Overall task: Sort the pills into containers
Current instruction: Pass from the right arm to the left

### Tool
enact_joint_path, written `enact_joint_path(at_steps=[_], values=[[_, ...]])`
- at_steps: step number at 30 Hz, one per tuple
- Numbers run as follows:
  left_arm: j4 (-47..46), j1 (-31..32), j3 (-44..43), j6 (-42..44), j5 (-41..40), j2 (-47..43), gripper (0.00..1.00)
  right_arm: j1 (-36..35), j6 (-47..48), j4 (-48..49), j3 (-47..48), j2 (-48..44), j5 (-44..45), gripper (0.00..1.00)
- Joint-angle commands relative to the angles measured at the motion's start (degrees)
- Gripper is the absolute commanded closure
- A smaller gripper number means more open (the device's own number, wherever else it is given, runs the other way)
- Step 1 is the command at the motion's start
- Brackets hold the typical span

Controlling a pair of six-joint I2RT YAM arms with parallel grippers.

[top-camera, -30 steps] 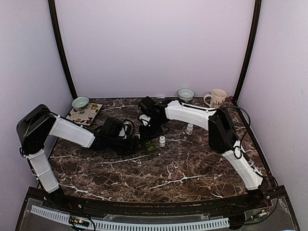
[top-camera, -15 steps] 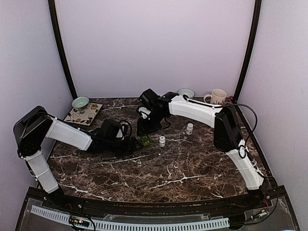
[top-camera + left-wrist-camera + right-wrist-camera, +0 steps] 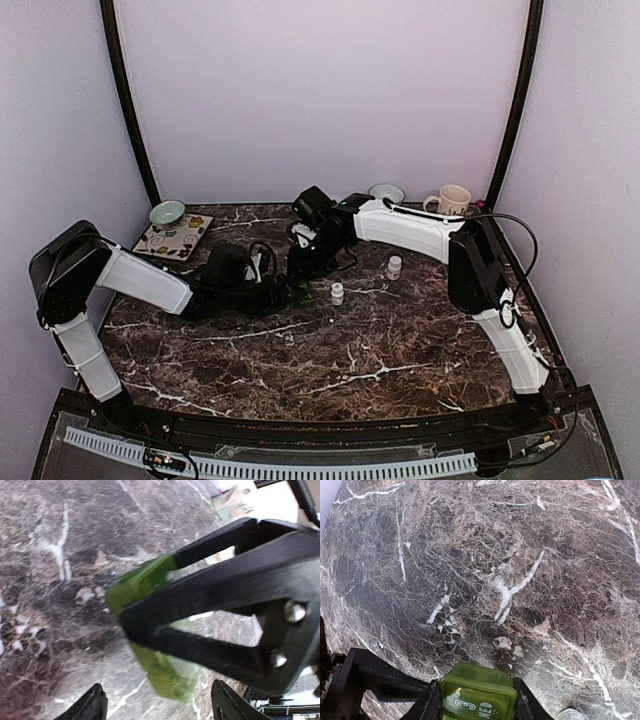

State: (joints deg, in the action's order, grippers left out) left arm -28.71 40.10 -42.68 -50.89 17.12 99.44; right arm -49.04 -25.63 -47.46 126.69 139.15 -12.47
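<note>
Both grippers are meeting mid-table: I'm clamping the green pill box point(image 3: 145, 580) in the right gripper point(image 3: 476, 702) above the marble table point(image 3: 350, 360), so the left gripper point(image 3: 161, 702), fingers spread empty, can reach it.

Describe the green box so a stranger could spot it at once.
On the dark marble table, look at the middle, where the two arms' tips meet. The right gripper clamps a small box there. It is translucent lime green, unlike the near white bottle and the far white bottle to its right.
</note>
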Motion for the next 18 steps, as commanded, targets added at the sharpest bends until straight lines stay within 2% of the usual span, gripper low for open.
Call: enact_joint_path(at_steps=[1, 18], values=[[-4.86, 0.46, 0.60, -1.05, 2.54, 0.71, 0.27, -0.27, -0.85, 2.02, -0.84, -3.11, -0.79, 0.81], [-4.68, 0.33, -0.52, 2.96, 5.26, 2.67, 0.28, 0.07, -1.05, 3.17, -4.50, -5.53, -3.45, 0.84]])
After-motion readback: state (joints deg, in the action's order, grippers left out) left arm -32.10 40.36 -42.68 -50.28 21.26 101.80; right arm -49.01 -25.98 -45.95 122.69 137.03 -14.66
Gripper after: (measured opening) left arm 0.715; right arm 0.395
